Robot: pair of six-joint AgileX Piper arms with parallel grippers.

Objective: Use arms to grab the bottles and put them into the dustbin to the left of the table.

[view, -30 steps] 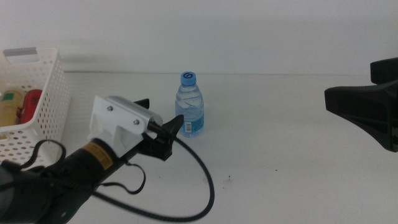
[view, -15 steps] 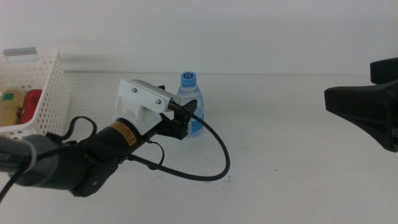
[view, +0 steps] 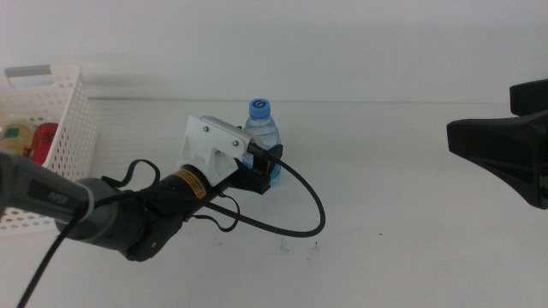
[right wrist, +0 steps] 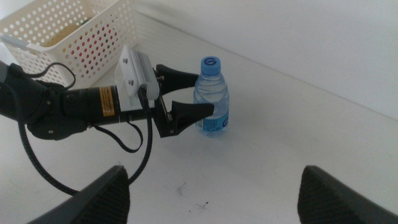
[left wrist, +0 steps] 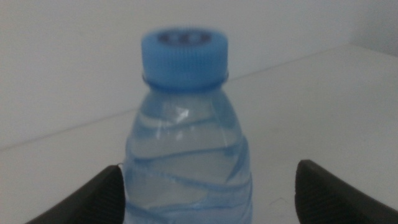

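Right now the left gripper (view: 267, 164) has its jaws spread apart around the small water bottle (view: 263, 135), which stands upright between the fingertips, nearer one jaw than the other in the left wrist view. Off-centre like that, the closer finger could nudge the light bottle over as they close. The dustbin (view: 64, 128) sits well to the left of the gripper. The right gripper (view: 501, 154) waits off to the side, jaws open.
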